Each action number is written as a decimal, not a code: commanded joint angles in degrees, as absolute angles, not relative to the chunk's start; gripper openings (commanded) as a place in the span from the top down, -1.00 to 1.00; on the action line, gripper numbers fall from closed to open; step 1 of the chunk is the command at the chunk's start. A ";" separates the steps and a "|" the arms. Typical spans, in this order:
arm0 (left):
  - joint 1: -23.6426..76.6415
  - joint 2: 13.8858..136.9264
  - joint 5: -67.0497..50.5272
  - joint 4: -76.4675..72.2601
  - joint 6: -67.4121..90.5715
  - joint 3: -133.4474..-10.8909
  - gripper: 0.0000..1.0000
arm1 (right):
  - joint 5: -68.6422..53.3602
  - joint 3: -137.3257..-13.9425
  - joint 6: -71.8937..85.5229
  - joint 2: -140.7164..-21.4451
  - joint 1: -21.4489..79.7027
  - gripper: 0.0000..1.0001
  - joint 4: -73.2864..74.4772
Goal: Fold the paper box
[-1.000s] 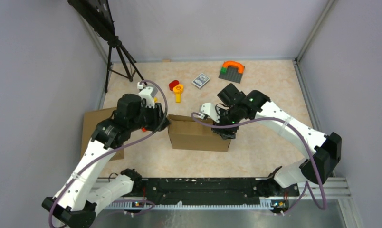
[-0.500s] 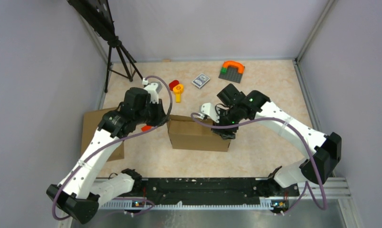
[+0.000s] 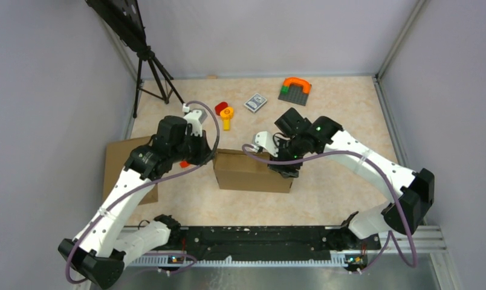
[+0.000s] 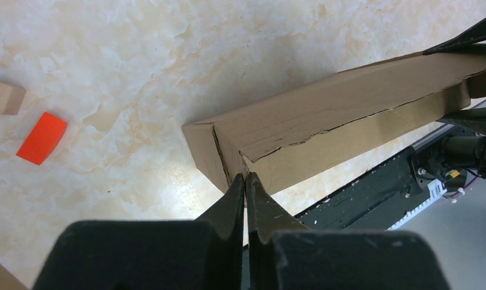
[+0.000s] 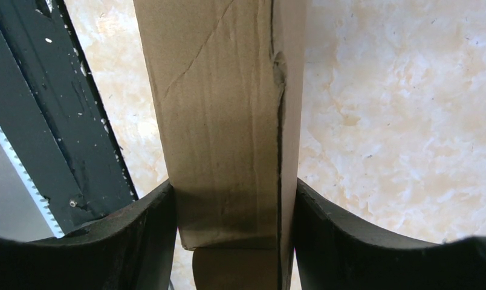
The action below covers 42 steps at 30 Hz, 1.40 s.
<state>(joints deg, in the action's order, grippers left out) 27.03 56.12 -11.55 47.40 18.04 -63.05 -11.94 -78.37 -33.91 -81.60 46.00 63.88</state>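
Left hand [image 4: 246, 179] has clenched shut | right hand [image 5: 231, 205] grasping one paper box [image 3: 252, 173] | one other brown box [image 3: 121, 158]

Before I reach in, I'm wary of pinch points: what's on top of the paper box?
The right gripper clamps the paper box at its right end; the left gripper, shut, sits at its left corner. The edge beneath them is hidden.

Plain brown card on a cream marbled surface [image 3: 343, 127]
The paper box [image 3: 252, 172] between the black right fingers [image 5: 138, 241] is plain brown, darker along its creases. The left fingers [image 4: 231, 205] are black too. Left of their tips lies an orange-red block [image 4: 42, 138] on the beige, white-veined pattern. Beyond both are a yellow-and-red toy [image 3: 226, 115], a dark patterned card pack [image 3: 255, 101] and an orange arch [image 3: 296, 81] on a grey plate [image 3: 289, 95].
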 commanded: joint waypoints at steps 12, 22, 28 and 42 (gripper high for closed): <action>27.94 49.67 -16.09 43.44 18.88 -55.46 1.00 | -0.95 -71.46 -30.19 -76.16 49.05 -0.26 53.42; 28.01 49.81 -15.69 43.95 19.57 -58.76 0.18 | -0.50 -71.19 -31.39 -75.08 49.70 -0.36 53.27; 27.86 49.77 -9.85 45.95 22.06 -64.09 -0.93 | -0.77 -71.18 -31.14 -74.50 49.68 -0.48 53.13; 24.56 58.54 -3.28 45.05 44.12 -70.83 -0.97 | -1.26 -71.22 -31.22 -73.65 49.68 -0.52 53.23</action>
